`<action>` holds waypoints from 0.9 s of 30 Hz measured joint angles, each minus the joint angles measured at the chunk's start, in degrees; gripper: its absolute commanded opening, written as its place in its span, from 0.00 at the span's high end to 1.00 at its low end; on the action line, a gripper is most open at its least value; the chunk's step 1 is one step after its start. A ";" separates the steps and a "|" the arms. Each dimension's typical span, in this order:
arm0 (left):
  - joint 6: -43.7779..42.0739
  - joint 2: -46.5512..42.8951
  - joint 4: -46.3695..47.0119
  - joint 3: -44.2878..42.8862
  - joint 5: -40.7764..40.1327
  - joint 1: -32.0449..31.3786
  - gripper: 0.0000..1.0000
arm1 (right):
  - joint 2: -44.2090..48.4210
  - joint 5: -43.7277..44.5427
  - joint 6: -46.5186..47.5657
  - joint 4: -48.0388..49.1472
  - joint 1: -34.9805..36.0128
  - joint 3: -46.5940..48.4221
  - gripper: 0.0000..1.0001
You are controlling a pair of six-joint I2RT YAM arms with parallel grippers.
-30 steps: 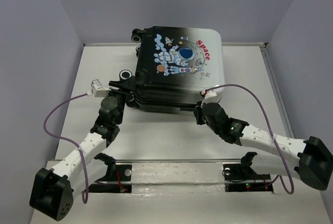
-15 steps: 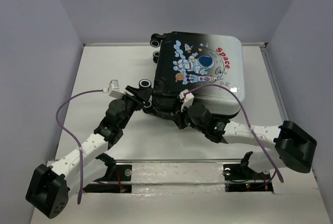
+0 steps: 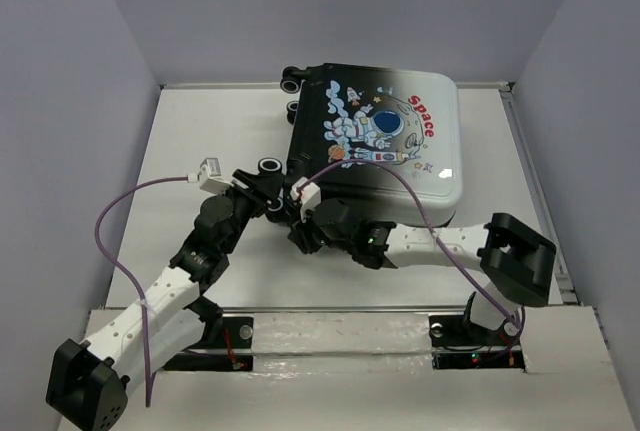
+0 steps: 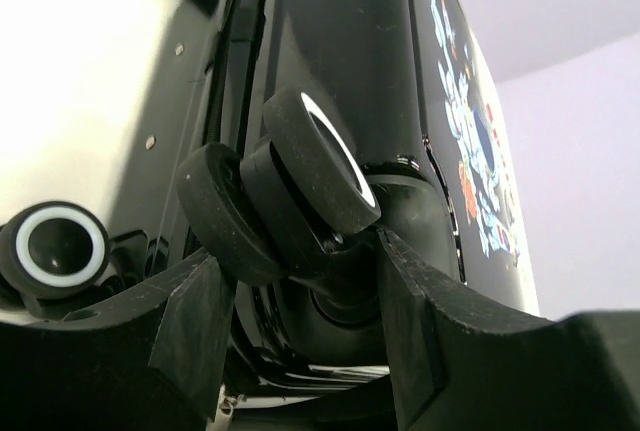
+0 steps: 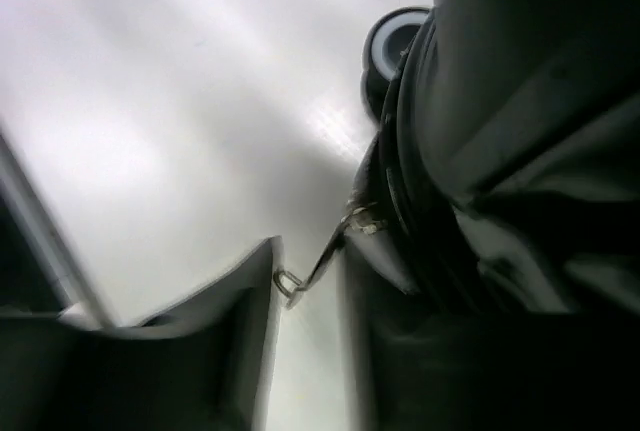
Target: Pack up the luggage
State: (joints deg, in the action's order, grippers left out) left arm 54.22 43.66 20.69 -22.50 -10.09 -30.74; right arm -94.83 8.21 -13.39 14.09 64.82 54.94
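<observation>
As seen from above, found the luggage (image 3: 385,146) lying closed and flat on the white table (image 3: 200,131), toward the far side, a little right of centre and turned slightly askew, printed face up. Noted a hard shell fading from white at the right-hand end to glossy black at the left, printed with a cartoon astronaut, small rockets and clouds, and the word "Space" in red. Counted black wheels with white hubs at the left and far-left corners. Made out a dark zip seam running round the black side.

Found the left gripper (image 4: 300,251) roughly half spread, fingers (image 4: 200,321) set either side of the twin wheel (image 4: 320,166) at the near-left corner and pressed against it. Spotted a second wheel (image 4: 55,248) off to the left in that wrist view.

Found the right gripper (image 5: 310,251) at the near black edge, just beside the left one, fingers parted only narrowly. Saw the metal zipper pull (image 5: 325,251) hanging in that gap, ring end against one finger, gap visibly wider than the thin pull, so not pinched.
</observation>
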 measured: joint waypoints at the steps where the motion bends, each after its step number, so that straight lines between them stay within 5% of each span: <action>1: -0.11 -0.02 -0.24 0.00 0.42 -0.15 0.94 | 1.66 -1.62 -0.17 -0.96 0.35 -0.81 0.16; 4: -0.09 0.11 -0.13 0.04 0.96 -0.52 0.94 | 8.37 -5.31 -1.86 -6.97 2.99 -1.33 0.03; 9: -0.13 0.09 0.28 0.04 0.96 -0.76 0.94 | 26.36 -4.11 -4.07 -20.13 2.08 0.92 0.00; 15: -0.52 -0.72 0.17 0.09 1.03 -0.81 0.94 | 40.06 3.98 -7.30 -26.91 -29.90 5.73 0.00; 20: -1.44 -1.81 0.20 0.44 1.44 -1.09 0.94 | 33.73 0.02 -8.74 -28.89 -59.01 7.28 0.00; 23: -1.75 -1.81 0.59 0.72 1.70 -1.14 0.94 | 25.27 -8.20 -9.57 -29.68 -66.45 7.21 0.00; 27: -2.84 -1.33 1.36 0.92 1.49 -2.54 0.94 | 16.59 -20.15 -11.61 -26.36 -67.41 9.81 0.05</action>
State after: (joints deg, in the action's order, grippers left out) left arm 51.37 42.33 22.04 -21.58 -8.60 -33.28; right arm -78.24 -11.94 -24.99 -12.27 -2.59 64.75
